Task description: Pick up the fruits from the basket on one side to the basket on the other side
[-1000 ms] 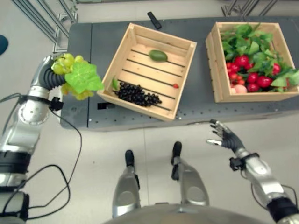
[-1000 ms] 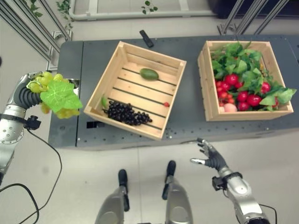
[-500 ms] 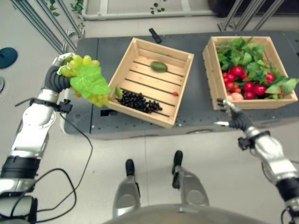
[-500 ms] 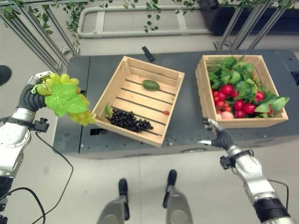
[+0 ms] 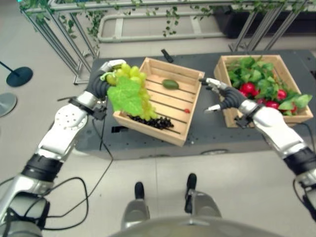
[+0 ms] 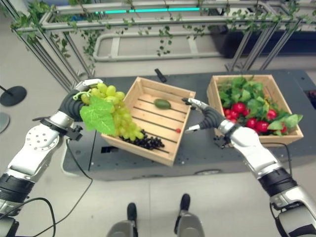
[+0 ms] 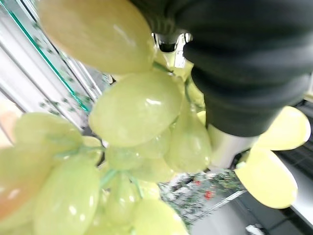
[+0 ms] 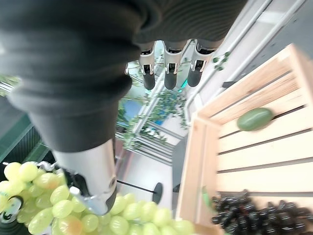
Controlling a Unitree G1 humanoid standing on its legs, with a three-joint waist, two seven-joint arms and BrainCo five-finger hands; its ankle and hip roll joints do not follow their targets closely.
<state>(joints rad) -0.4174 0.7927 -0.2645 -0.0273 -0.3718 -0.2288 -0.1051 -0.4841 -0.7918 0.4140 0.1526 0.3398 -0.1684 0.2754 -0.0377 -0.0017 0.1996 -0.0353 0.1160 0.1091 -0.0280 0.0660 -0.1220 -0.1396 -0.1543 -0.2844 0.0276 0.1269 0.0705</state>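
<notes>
Your left hand [image 6: 79, 101] carries the bunch of green grapes [image 6: 117, 116] by its top, fingers curled round the stem end, and the bunch hangs with its big leaf [image 6: 98, 115] over the near left corner of the left crate [image 5: 190, 111]. Your right hand [image 5: 223, 97] hovers with fingers spread and holding nothing, above the gap between that crate and the right crate [image 5: 232, 118], which is heaped with red fruit [image 5: 248, 89] and leaves. To do this step well, you probably want to bring the bunch across toward the open right hand, or on to the far crate, keeping it high enough that the trailing grapes clear the crate wall and the black grapes [image 5: 154, 122] lying just under them. Move steadily so the bunch does not swing, and let go only once its weight is supported. In the left crate you also have a green fruit [image 5: 170, 84] toward the back and a small red fruit [image 5: 186, 110] by the right wall. The leaf and grapes hide most of the left fingers, so how firm the hold is can't be judged. The left wrist view gives little beyond grapes [image 7: 134, 110] pressed close. How much fruit lies beneath the leaves in the right crate is hidden too.
</notes>
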